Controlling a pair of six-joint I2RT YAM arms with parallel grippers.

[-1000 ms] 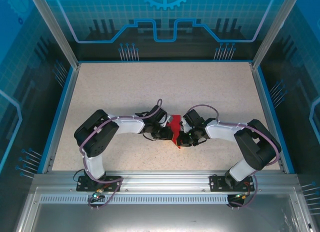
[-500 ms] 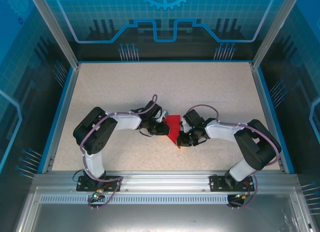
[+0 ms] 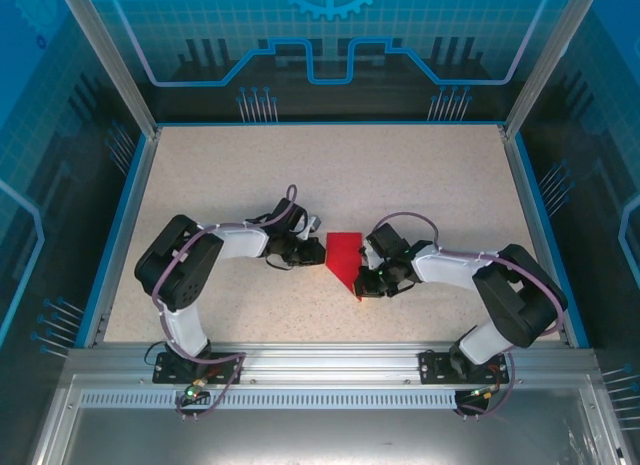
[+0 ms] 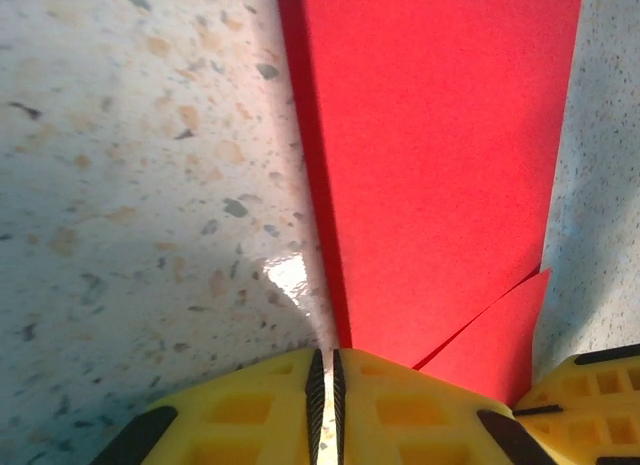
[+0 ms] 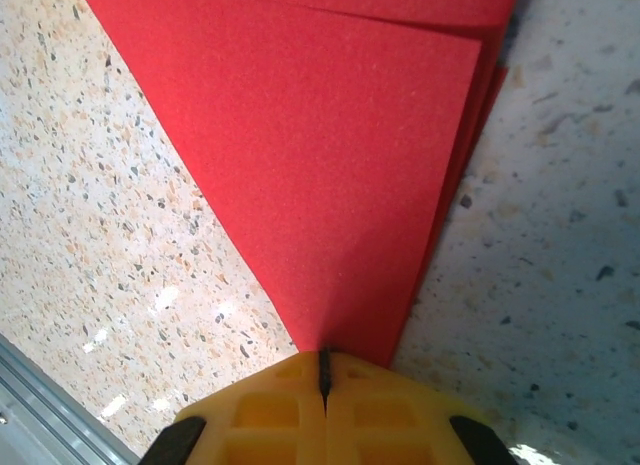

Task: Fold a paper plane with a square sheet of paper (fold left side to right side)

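Note:
The square sheet of paper [image 3: 343,253] lies folded on the table as a red shape that narrows to a point toward the near side. It shows as flat red layers [image 4: 440,165] in the left wrist view. My left gripper [image 3: 319,253] sits at its left edge, jaws shut to a thin slit [image 4: 325,385] with only table showing in it. My right gripper [image 3: 371,281] is shut [image 5: 323,370], fingertips resting on the narrow end of the paper [image 5: 330,165]. No yellow face shows.
The speckled tabletop [image 3: 230,175] is bounded by a blue rim and glass walls [image 3: 330,45]. A metal rail [image 3: 320,360] runs along the near edge by the arm bases.
My left gripper has slid left across the paper and off its left edge. The paper now lies flatter. The right gripper has stayed in place.

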